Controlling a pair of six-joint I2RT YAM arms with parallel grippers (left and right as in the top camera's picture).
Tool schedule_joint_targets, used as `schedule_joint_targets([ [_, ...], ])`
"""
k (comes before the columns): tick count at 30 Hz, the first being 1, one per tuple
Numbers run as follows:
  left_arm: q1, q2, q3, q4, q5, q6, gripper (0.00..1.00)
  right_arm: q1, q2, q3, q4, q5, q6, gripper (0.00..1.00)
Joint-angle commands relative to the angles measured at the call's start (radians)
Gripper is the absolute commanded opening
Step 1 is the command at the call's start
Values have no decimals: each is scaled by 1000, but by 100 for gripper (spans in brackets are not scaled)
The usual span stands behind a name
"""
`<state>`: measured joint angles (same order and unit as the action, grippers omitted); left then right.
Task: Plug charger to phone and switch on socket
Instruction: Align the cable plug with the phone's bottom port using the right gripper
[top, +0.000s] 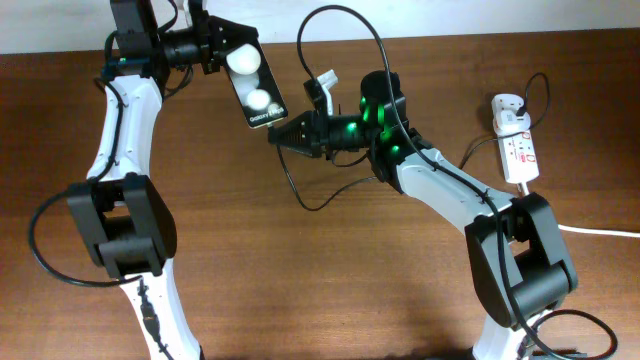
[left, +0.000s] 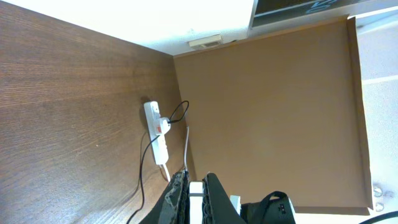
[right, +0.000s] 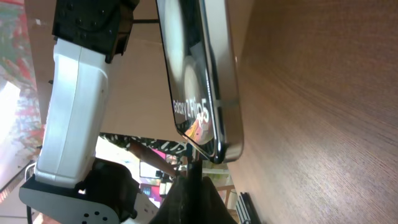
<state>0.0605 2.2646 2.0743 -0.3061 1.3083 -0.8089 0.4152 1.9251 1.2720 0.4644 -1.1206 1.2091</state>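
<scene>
My left gripper (top: 222, 52) is shut on the black phone (top: 254, 85) and holds it tilted above the table, its face showing two white circles. In the left wrist view the phone's edge shows as a white strip between the fingers (left: 196, 202). My right gripper (top: 283, 137) is shut on the charger's plug tip (right: 193, 158), which sits right at the phone's bottom edge (right: 214, 146). The thin black cable (top: 300, 190) loops from there over the table. The white socket (top: 517, 148) lies at the right, with the white adapter (top: 507, 108) plugged in.
The socket's thick white cord (top: 600, 231) runs off the right edge. The socket and adapter also show in the left wrist view (left: 158, 134). The white wall (left: 267, 106) stands behind the table's far edge.
</scene>
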Motion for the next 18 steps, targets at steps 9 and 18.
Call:
schedule_joint_targets([
  [9, -39, -35, 6, -22, 146, -33, 0, -22, -15, 29, 76, 257, 19, 4],
  [18, -39, -35, 6, -21, 166, -81, 0, -22, -15, 29, 135, 269, -50, 4],
])
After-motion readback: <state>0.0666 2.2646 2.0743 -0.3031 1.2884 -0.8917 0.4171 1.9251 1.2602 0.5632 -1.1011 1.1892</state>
